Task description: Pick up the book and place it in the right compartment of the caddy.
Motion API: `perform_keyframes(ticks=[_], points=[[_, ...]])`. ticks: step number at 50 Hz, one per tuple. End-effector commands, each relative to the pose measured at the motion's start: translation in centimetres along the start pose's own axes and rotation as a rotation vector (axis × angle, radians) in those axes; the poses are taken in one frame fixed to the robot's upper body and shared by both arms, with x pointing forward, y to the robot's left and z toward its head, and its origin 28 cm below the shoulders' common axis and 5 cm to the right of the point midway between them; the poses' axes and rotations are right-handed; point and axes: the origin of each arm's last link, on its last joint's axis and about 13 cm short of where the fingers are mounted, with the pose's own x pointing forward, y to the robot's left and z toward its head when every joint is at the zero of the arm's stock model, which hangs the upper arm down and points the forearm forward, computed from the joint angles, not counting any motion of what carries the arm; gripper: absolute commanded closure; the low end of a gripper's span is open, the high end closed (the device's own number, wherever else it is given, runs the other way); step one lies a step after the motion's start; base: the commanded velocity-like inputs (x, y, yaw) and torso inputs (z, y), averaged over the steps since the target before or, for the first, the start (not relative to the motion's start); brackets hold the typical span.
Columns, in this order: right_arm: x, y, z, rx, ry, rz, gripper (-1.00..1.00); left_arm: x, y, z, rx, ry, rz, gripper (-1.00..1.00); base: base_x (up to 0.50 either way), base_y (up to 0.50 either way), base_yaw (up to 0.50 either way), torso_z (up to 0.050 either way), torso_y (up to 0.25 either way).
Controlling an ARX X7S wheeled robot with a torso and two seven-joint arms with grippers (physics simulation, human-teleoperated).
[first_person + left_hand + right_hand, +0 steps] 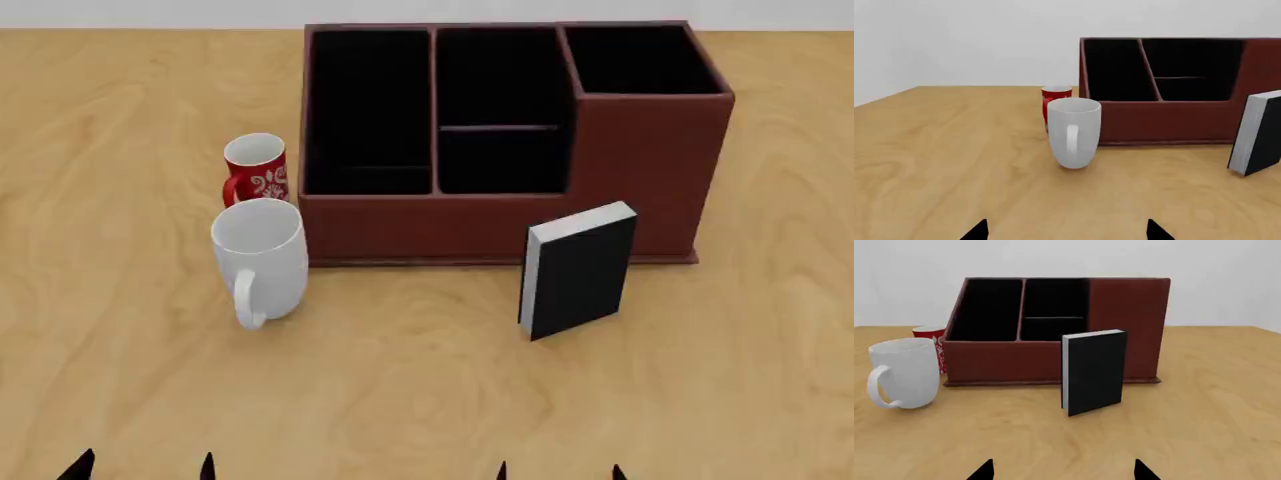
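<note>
On my left, the white mug (260,259) stands ahead of the left fingers (143,467), the red mug (256,167) just behind it, touching or nearly touching the caddy (507,225). The book (578,270) stands upright ahead of my right fingers (559,472), just in front of the caddy wall below the right compartment (638,60), nothing between. Both arms sit low and back over the table (400,400); only fingertips show. Both pairs of fingers are spread apart, holding nothing.
</note>
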Motion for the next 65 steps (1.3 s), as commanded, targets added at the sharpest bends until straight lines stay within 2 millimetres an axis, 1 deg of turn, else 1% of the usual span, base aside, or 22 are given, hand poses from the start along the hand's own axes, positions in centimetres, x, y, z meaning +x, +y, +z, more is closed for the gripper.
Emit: perform_keyframes(ticks=[1,7,12,17,18,19,21,22,24,25,27,32,34,38,42,45,49,51,52,54,60,65], points=[[0.0,-0.2,0.0,0.0,0.0,-0.013,-1.0,0.0,0.0,0.0,0.0,0.0,0.0,-1.0,0.0,0.0,0.0,0.0,0.0],[0.2,-0.1,-0.2,-0.016,0.009,-0.035,-1.0,-0.4,-0.1,0.6,-0.029,-0.009,-0.01,-1.0,0.0,0.0,0.0,0.042,0.0],[-0.2,0.0,0.2,-0.019,0.003,-0.032,-1.0,-0.6,0.0,0.4,0.013,-0.051,0.013,-1.0,0.0,0.0,0.0,0.05,0.0],[-0.3,0.0,0.6,-0.024,-0.024,-0.041,-1.0,-0.8,0.1,0.9,0.025,-0.103,0.021,-1.0,0.0,0.0,0.0,0.05,0.0],[-0.2,-0.3,0.9,-0.015,-0.049,-0.072,-1.0,-0.7,0.0,1.1,0.07,-0.128,0.035,-1.0,0.0,0.0,0.0,0.05,0.0],[-0.1,-0.5,1.5,-0.019,-0.058,-0.081,-1.0,-0.6,-0.1,1.4,0.057,-0.123,0.031,-1.0,0.0,0.0,0.0,0.05,0.0],[0.0,-0.6,2.9,-0.024,-0.096,-0.09,-1.0,-0.4,-0.1,2.8,0.053,-0.155,0.034,-1.0,0.0,0.0,0.0,0.05,0.0],[0.1,-0.7,4.0,-0.051,-0.119,-0.09,-1.0,-0.3,0.0,4.2,0.05,-0.196,0.039,-1.0,0.0,0.0,0.0,0.05,0.0],[0.3,-0.8,5.4,-0.067,-0.14,-0.093,-1.0,-0.1,0.0,5.2,0.048,-0.22,0.042,-1.0,0.0,0.0,0.0,0.05,0.0],[0.4,-1.0,6.6,-0.076,-0.164,-0.106,-1.0,0.1,0.0,6.7,0.047,-0.255,0.03,-1.0,0.0,0.0,0.0,0.05,0.0],[0.6,-1.2,8.4,-0.076,-0.176,-0.103,-1.0,0.3,0.0,8.1,0.085,-0.295,0.022,-1.0,0.0,0.0,0.0,0.05,0.0],[0.8,-1.7,11.9,-0.08,-0.244,-0.103,-1.0,0.8,0.4,11.1,0.079,-0.345,0.022,-1.0,0.0,0.0,0.0,0.05,0.0],[0.8,-1.8,12.6,-0.076,-0.256,-0.103,-1.0,1.0,0.5,12.1,0.076,-0.36,0.016,-1.0,0.0,0.0,0.0,0.05,0.0],[1.1,-2.1,13.3,-0.088,-0.272,-0.111,-1.0,1.6,0.7,13.1,0.1,-0.382,0.027,-1.0,0.0,0.0,0.0,0.05,0.0],[1.3,-2.3,13.7,-0.087,-0.284,-0.11,-1.0,1.9,0.6,13.6,0.101,-0.391,0.019,-1.0,0.0,0.0,0.0,0.05,0.0],[1.4,-2.2,13.5,-0.085,-0.283,-0.106,-1.0,2.0,0.4,13.4,0.107,-0.392,0.008,-1.0,0.0,0.0,0.0,0.05,0.0],[1.3,-2.3,12.6,-0.088,-0.266,-0.125,-1.0,2.0,0.3,12.9,0.118,-0.385,0.012,-1.0,0.0,0.0,0.0,0.05,0.0],[1.3,-2.5,12.0,-0.104,-0.264,-0.138,-1.0,1.9,0.3,12.9,0.038,-0.354,-0.019,-1.0,0.0,0.0,0.0,0.041,0.0],[1.8,-2.5,11.9,-0.143,-0.206,-0.157,-1.0,2.0,0.4,13.0,0.04,-0.349,-0.034,-1.0,0.0,0.0,0.0,0.0,0.0],[1.6,-2.7,12.0,-0.134,-0.238,-0.164,-1.0,2.2,0.5,13.1,0.048,-0.363,0.003,-1.0,0.0,0.0,0.0,0.0,0.0],[1.2,-2.5,12.3,-0.152,-0.246,-0.161,-1.0,2.2,0.7,13.1,0.065,-0.368,0.01,-1.0,0.0,0.0,0.0,0.0,0.0],[1.1,-2.2,12.2,-0.208,-0.242,-0.169,-1.0,2.2,0.7,13.2,0.089,-0.357,0.011,-1.0,-0.01,0.0,-0.26,0.0,0.0]])
